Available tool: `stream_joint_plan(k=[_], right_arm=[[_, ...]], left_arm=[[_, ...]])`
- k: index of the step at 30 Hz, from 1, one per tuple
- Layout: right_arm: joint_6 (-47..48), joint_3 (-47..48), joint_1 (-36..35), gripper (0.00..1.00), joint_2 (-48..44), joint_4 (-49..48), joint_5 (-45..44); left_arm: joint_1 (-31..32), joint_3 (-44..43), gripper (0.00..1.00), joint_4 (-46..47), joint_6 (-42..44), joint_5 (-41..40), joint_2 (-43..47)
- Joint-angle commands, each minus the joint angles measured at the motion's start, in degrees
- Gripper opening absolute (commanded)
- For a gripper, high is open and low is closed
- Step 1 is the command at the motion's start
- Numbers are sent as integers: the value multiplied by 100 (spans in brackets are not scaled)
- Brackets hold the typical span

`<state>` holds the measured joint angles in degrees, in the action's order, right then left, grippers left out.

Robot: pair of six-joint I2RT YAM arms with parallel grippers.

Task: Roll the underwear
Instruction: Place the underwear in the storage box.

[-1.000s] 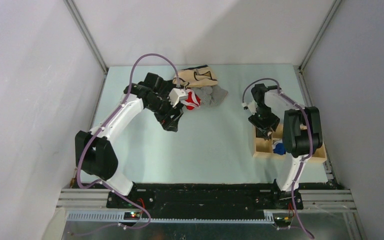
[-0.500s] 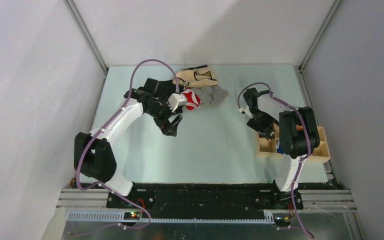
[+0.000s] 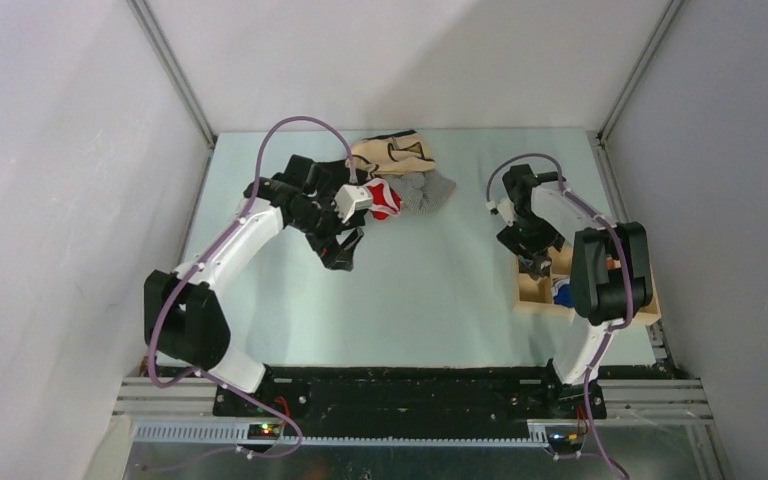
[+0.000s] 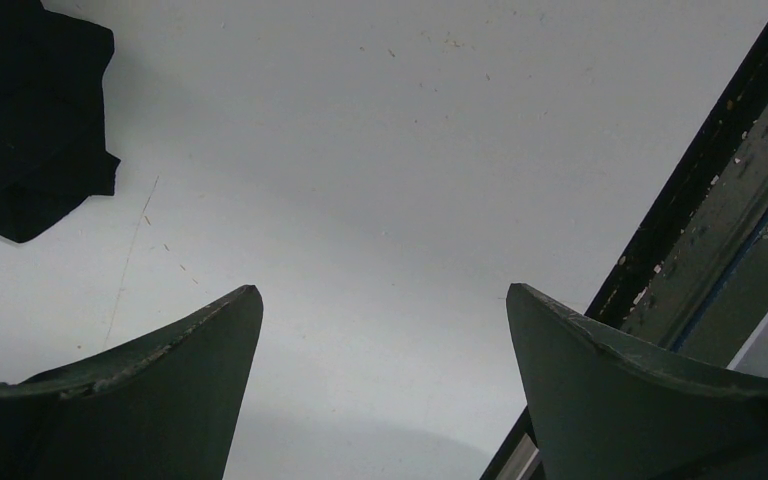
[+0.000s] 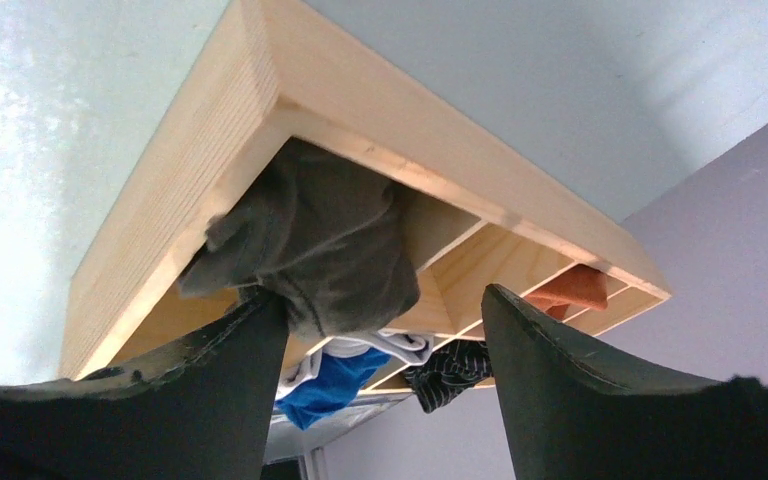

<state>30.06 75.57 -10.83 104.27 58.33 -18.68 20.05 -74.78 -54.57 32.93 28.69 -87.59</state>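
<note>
Top view, left arm: reached over the pale green tabletop (image 3: pixel 440 270), with the left tool (image 3: pixel 345 252) pointing down near the middle-left.
Top view, garment heap: lay at the far edge just beyond the left arm; a beige garment (image 3: pixel 392 152) with dark trim at the back, a red and white piece (image 3: pixel 384 200) and a grey garment (image 3: pixel 428 192) in front of it.
Top view, right arm: bent over the wooden box (image 3: pixel 532 295) at the right side, with the right tool (image 3: pixel 537 264) above the box's far-left corner.
Top view, tool state: could not be told for either arm from there.
Left wrist view, tool: the two fingers stood wide apart with nothing between them, only bare tabletop below.
Left wrist view, surroundings: a black garment (image 4: pixel 20 110) lay at the upper left, well apart from the fingers; a black rail (image 4: pixel 700 190) ran along the right.
Right wrist view, tool: fingers stood apart, clamped on nothing.
Right wrist view, task item: the underwear (image 5: pixel 320 240), dark olive-brown and bunched, sat in the corner compartment of the box, bulging past its rim.
Right wrist view, contact: its lower edge came right down to the tip of the finger on the picture's left; actual touch could not be told.
Right wrist view, other compartments: a blue garment (image 5: pixel 335 382), a dark striped garment (image 5: pixel 450 365) and an orange garment (image 5: pixel 575 290).
</note>
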Motion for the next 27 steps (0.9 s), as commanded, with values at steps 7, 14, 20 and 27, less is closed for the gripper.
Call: stream_joint_plan(k=[7,14,20,27], right_arm=[[113,464,55,69,-385,521,733],[412,507,132,65,-271,667,1046],[612,511,170,62,16,612,1059],[938,500,334,46,374,455,1101]], left_arm=[[-28,-193,99,23,-52,129,2],[-31,-126,99,76,-101,163,6],[-37,-168,99,65,-112,151,-29],[-57,-211,99,-48,-57,71,-44]])
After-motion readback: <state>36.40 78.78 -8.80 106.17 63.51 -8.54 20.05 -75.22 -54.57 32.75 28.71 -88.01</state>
